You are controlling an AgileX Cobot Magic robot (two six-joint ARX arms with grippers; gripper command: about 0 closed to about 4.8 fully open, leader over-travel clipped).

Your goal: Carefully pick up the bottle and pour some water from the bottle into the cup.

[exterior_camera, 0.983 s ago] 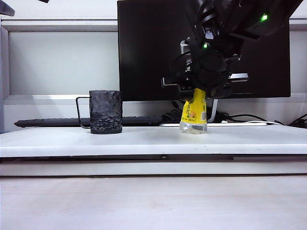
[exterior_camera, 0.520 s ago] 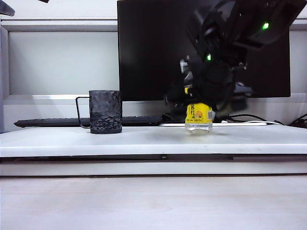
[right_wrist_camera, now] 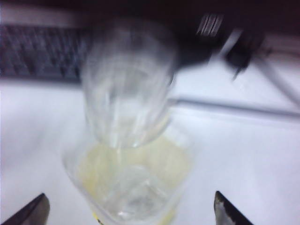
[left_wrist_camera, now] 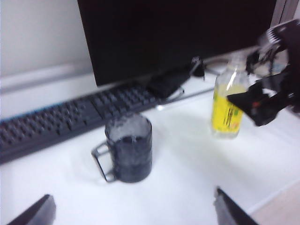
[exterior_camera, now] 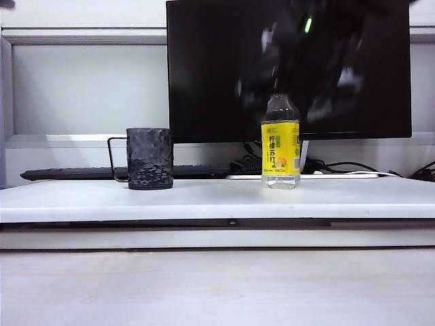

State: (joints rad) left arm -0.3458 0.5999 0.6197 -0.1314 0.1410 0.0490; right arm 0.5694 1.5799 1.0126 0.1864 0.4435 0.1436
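Observation:
The bottle (exterior_camera: 280,146), clear with a yellow label and no cap, stands upright and free on the white table (exterior_camera: 204,200). The dark dimpled cup (exterior_camera: 149,158) with its wire handle stands to its left, well apart. My right gripper (exterior_camera: 299,71) is a dark blur just above the bottle's neck. In the right wrist view it (right_wrist_camera: 130,211) is open, looking down on the bottle (right_wrist_camera: 129,140) with both fingertips clear of it. My left gripper (left_wrist_camera: 133,212) hangs open over bare table, near the cup (left_wrist_camera: 129,147), with the bottle (left_wrist_camera: 228,105) farther off. Water is not clearly visible.
A large black monitor (exterior_camera: 217,68) stands behind the table. A dark keyboard (exterior_camera: 75,174) and a tangle of cables (exterior_camera: 353,166) lie at its foot. The table's front edge (exterior_camera: 217,219) runs across the exterior view.
My right gripper has opened and let go of the bottle, then risen above it. The bottle went from tilted in the grip to standing upright. The cup has not moved; the left gripper has risen slightly.

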